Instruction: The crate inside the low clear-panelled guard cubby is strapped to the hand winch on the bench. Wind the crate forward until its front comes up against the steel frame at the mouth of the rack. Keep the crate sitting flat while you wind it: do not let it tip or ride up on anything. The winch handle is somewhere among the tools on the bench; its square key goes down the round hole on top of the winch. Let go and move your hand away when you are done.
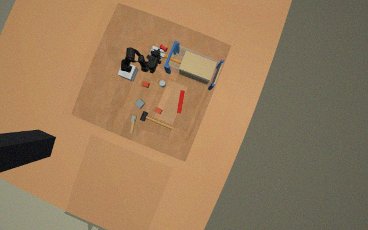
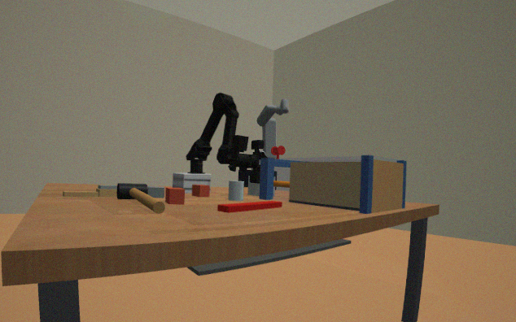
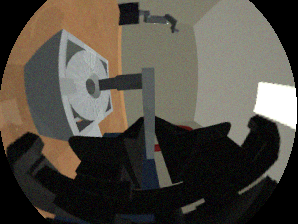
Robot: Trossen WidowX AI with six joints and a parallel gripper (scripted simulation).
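Note:
The winch [image 3: 42, 90] has a grey housing with a round face. The handle [image 3: 148, 100] is a grey bar; its darker square-key shaft points at the hub of that face. How deep the key sits is unclear. My gripper [image 3: 148, 119] is shut on the handle bar's near end, away from the shaft. An orange strap [image 1: 175, 60] [image 2: 282, 184] runs from the winch to the crate [image 1: 198, 64] [image 2: 325, 183]. The crate sits flat in the clear-panelled cubby. A gap separates its front from the blue steel frame [image 1: 169, 54] [image 2: 267, 179].
A red double-disc piece [image 1: 163, 48] [image 2: 277, 150] stands by the winch. A pale cylinder [image 1: 162, 83] [image 2: 236, 190], red blocks, a red bar [image 1: 180, 101] [image 2: 250, 206], a grey block [image 1: 140, 103] and a mallet [image 1: 158, 122] [image 2: 146, 199] lie on the bench. A grey arm [image 2: 269, 134] stands beyond.

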